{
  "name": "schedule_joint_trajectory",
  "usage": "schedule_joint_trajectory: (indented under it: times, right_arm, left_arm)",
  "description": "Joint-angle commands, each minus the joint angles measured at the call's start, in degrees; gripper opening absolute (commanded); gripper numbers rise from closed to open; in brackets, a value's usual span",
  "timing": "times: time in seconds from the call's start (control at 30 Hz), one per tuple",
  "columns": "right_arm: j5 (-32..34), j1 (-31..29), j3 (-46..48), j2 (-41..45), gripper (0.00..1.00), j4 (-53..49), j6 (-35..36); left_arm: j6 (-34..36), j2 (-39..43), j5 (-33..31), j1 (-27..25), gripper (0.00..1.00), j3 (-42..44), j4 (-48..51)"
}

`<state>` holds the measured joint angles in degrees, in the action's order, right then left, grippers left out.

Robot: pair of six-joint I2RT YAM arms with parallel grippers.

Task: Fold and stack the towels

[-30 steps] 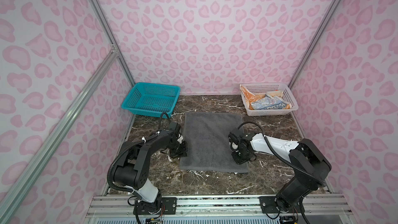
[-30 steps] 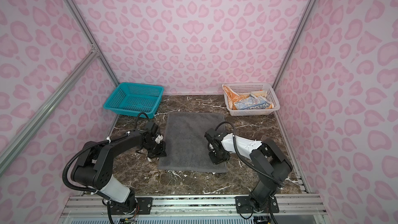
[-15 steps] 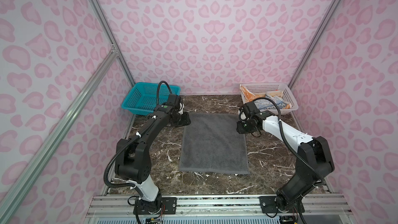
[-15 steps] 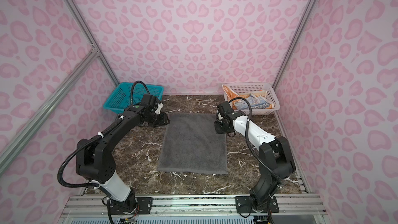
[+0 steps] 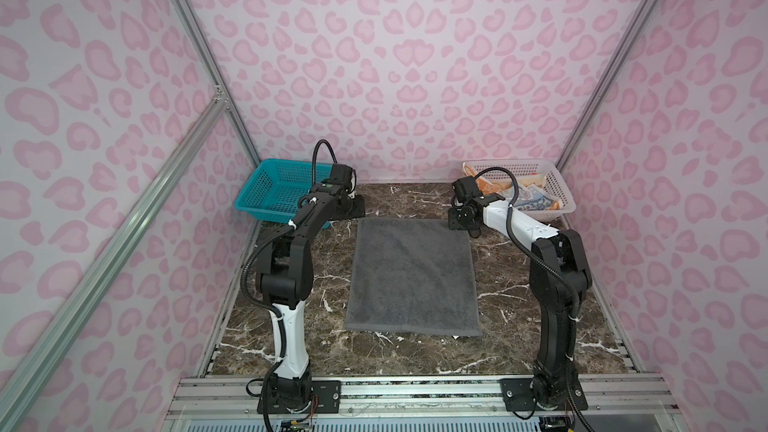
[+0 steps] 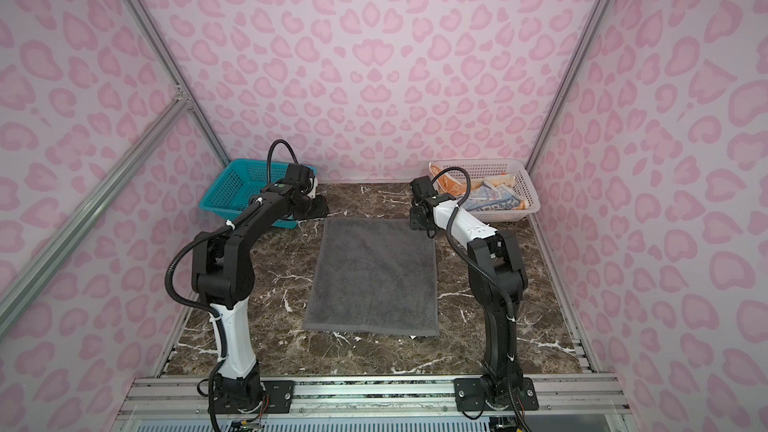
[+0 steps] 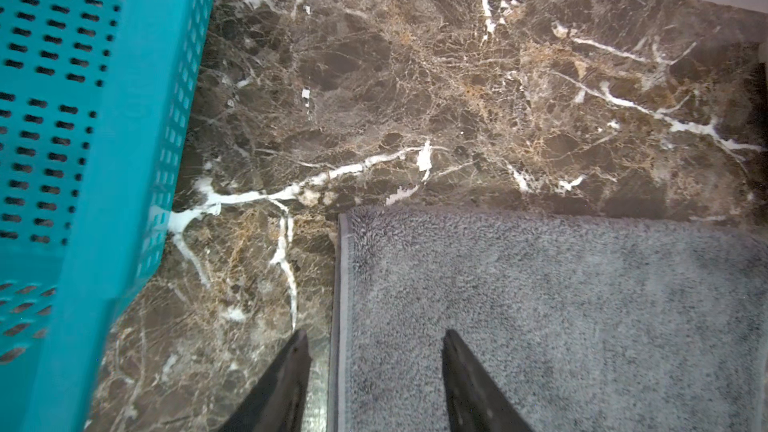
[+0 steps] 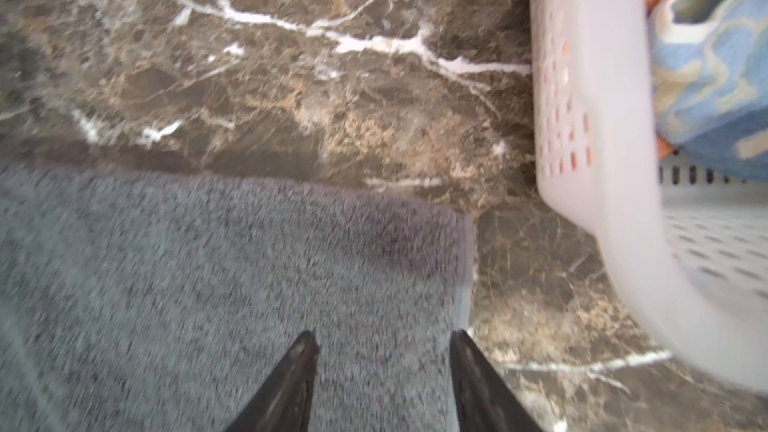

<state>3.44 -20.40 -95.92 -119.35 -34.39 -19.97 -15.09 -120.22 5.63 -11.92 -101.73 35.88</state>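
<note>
Brown marble-patterned tabletop [image 5: 519,326], seen from 6 o'clock. A large dark grey rectangular terry towel [image 5: 411,276] lies flat at its centre, long sides running from 6 to 12 o'clock. At 10 o'clock from the towel, in the far corner, stands a teal perforated plastic basket [image 5: 270,189]; at 2 o'clock, a white perforated plastic basket [image 5: 559,189]. In the latter lie a small orange cloth [image 5: 488,185] toward 9 o'clock and a multicolour lettered cloth [image 5: 536,203] toward 3 o'clock. The left gripper [image 7: 376,336] hangs over the towel's 11 o'clock corner, straddling its edge; the right gripper [image 8: 382,338] over its 1 o'clock corner, beside the white basket.
</note>
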Motion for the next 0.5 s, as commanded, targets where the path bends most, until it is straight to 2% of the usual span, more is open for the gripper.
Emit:
schedule_joint_trajectory:
  times: [0.0,0.27,0.47]
  right_arm:
    - [2.34,0.23,-2.57,-3.11,0.54,-1.96,-1.53]
    - [4.48,0.37,-7.41,-8.68,0.52,-3.51,-3.74]
    - [7.31,0.63,-8.06,-9.8,0.55,-4.01,-5.15]
  left_arm:
    - [0.57,-2.13,0.31,0.15,0.54,-1.28,-0.36]
    - [-0.5,-7.35,1.67,0.14,0.53,-3.4,-0.72]
    - [-2.41,-10.87,3.42,-0.11,0.52,-5.0,-0.91]
